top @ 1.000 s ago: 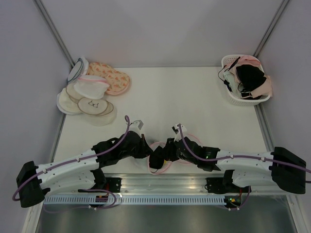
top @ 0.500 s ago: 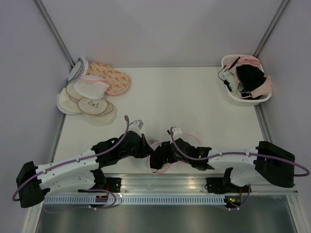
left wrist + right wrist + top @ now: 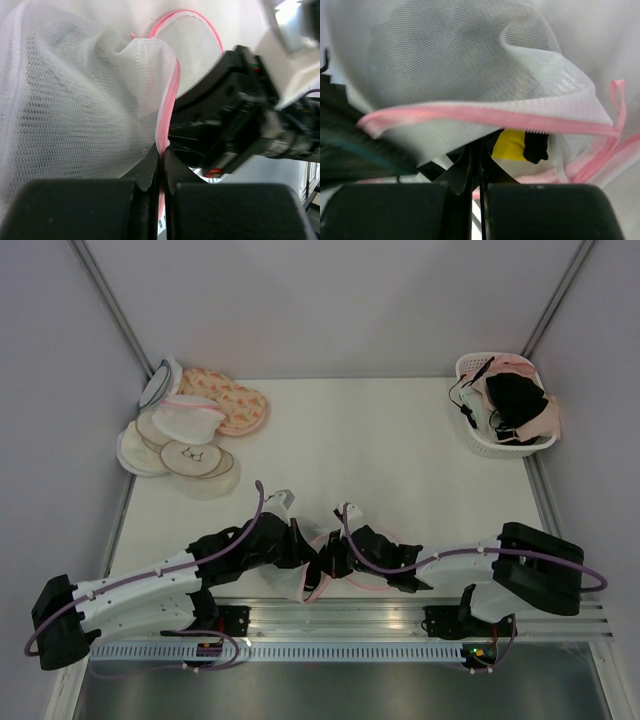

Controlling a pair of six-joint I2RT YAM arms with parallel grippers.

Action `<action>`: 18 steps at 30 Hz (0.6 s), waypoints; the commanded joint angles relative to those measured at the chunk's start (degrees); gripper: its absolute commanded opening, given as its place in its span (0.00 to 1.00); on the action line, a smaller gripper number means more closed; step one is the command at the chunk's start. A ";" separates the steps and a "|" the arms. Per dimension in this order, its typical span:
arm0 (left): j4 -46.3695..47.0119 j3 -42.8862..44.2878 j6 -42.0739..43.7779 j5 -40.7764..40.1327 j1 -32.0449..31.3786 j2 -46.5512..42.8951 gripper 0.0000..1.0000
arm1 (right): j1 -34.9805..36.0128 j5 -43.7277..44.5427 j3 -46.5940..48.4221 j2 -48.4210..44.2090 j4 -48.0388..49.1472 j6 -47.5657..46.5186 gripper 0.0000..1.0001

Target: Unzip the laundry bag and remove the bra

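Observation:
The laundry bag (image 3: pixel 312 586), white mesh with pink zipper trim, sits at the table's near edge between both arms. Its rim gapes, and the lid's pink ring (image 3: pixel 392 562) lies to the right. My left gripper (image 3: pixel 306 562) is shut on the pink trim (image 3: pixel 167 115), with the mesh (image 3: pixel 75 100) bulging to its left. My right gripper (image 3: pixel 476 150) reaches under the pink rim (image 3: pixel 470 116) into the opening. It is shut, with a thin black strand in the slit between its fingers. Just right of its tips, the bra (image 3: pixel 512 145) shows inside as yellow and black fabric.
A pile of flat pouches (image 3: pixel 190 430), one of them peach floral (image 3: pixel 235 400), lies at the back left. A white basket (image 3: pixel 478 443) of bras stands at the back right. The metal rail (image 3: pixel 330 620) runs along the near edge under both arms.
My right arm has slid left toward the bag. Its gripper opened and then shut again inside the bag's opening. The left gripper kept hold of the trim.

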 commanded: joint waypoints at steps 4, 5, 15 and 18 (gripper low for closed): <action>0.40 -0.62 -2.08 -0.96 0.13 -1.39 0.02 | 0.28 -3.43 -0.45 -18.95 -11.15 -5.01 0.00; -0.03 -0.70 -2.17 -1.31 0.22 -1.30 0.02 | 0.28 -3.96 -0.27 -21.08 -13.63 -5.54 0.00; -2.59 -0.26 -2.69 -4.57 1.80 -1.66 0.02 | 0.19 -7.84 7.11 -36.72 -48.80 -11.78 0.00; -2.59 -0.44 -2.79 -4.30 2.33 -1.39 0.02 | 0.28 -4.58 7.29 -50.66 -48.74 -12.66 0.00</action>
